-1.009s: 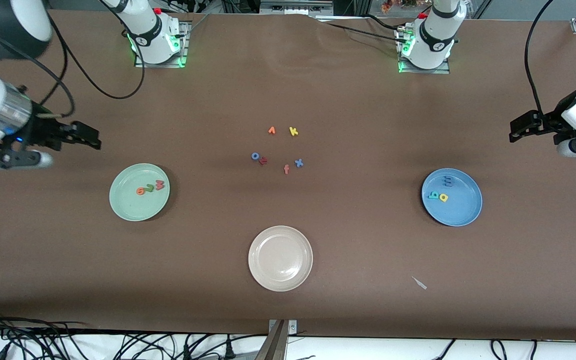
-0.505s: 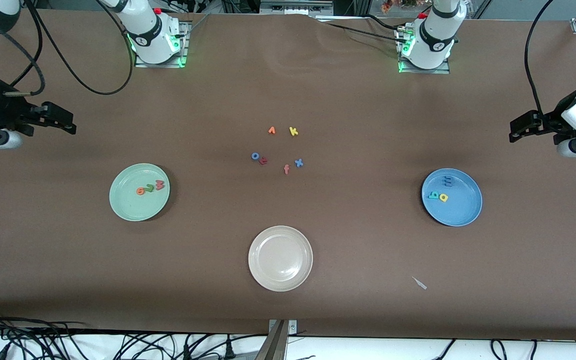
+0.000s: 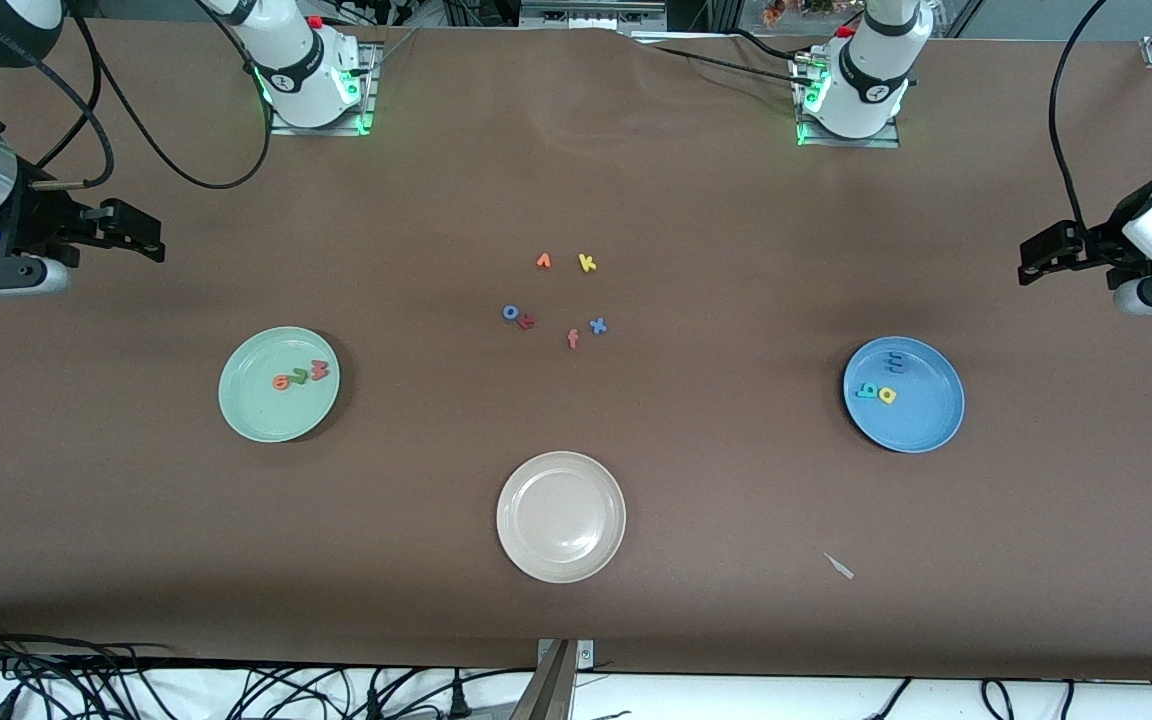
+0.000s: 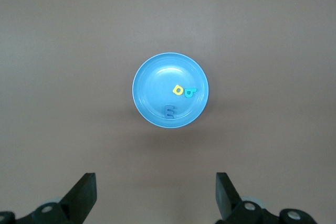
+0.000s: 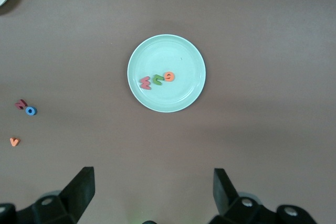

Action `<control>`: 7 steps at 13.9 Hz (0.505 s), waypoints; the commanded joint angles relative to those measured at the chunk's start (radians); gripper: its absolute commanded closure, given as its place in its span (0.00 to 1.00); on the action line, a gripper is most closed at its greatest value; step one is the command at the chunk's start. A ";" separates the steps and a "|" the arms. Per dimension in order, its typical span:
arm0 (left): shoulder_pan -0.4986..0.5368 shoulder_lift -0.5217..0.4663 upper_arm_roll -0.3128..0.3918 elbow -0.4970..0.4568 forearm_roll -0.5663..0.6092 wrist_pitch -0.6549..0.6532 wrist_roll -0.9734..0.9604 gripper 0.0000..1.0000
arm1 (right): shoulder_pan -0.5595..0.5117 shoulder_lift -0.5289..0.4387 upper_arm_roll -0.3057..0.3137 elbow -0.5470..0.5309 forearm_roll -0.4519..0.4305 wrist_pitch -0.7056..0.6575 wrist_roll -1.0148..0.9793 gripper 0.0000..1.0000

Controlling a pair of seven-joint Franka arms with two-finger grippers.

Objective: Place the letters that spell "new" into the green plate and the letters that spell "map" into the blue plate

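While both my arms wait pulled back at the table's two ends, the front view shows my right hand [image 3: 141,232] over bare table at the right arm's end, and my left hand [image 3: 1036,260] over bare table at the left arm's end, both empty. Three plates sit on the table [image 3: 736,560]: the green plate [image 3: 246,415] toward the right arm's end, the blue plate [image 3: 921,425] toward the left arm's end, and a beige plate [image 3: 561,516] between them, nearest the front camera. Six stray letters [image 3: 556,300] lie mid-table, farther from the camera than the beige plate. A small pale scrap [image 3: 839,566] lies near the front edge.

From the left wrist view, my fingers stand wide apart with nothing between them. In the blue plate lie three letters: a blue m [image 4: 169,111], a yellow a [image 4: 178,90] and a teal p [image 4: 190,93], the last two touching.

From the right wrist view, those fingers too are spread and empty. In the green plate lie three more: a pink-red w [image 5: 145,83], a green n [image 5: 157,80] and an orange e [image 5: 168,76], in a close row.

I judge these foam letters light, soft and thin, lying flat; I would pinch one across its outer edges. Both words look placed.
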 commanded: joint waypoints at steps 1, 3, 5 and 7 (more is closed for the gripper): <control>-0.003 -0.003 0.007 0.003 -0.028 0.004 0.013 0.00 | -0.012 0.000 0.015 0.006 -0.001 -0.008 0.000 0.00; -0.003 -0.003 0.007 0.003 -0.028 0.004 0.013 0.00 | -0.009 0.009 0.018 0.037 -0.012 -0.011 -0.006 0.01; -0.003 -0.003 0.007 0.003 -0.028 0.004 0.013 0.00 | -0.013 0.009 0.015 0.045 -0.012 -0.016 -0.014 0.01; -0.003 -0.003 0.007 0.003 -0.028 0.004 0.013 0.00 | -0.013 0.009 0.012 0.046 -0.013 -0.017 -0.019 0.01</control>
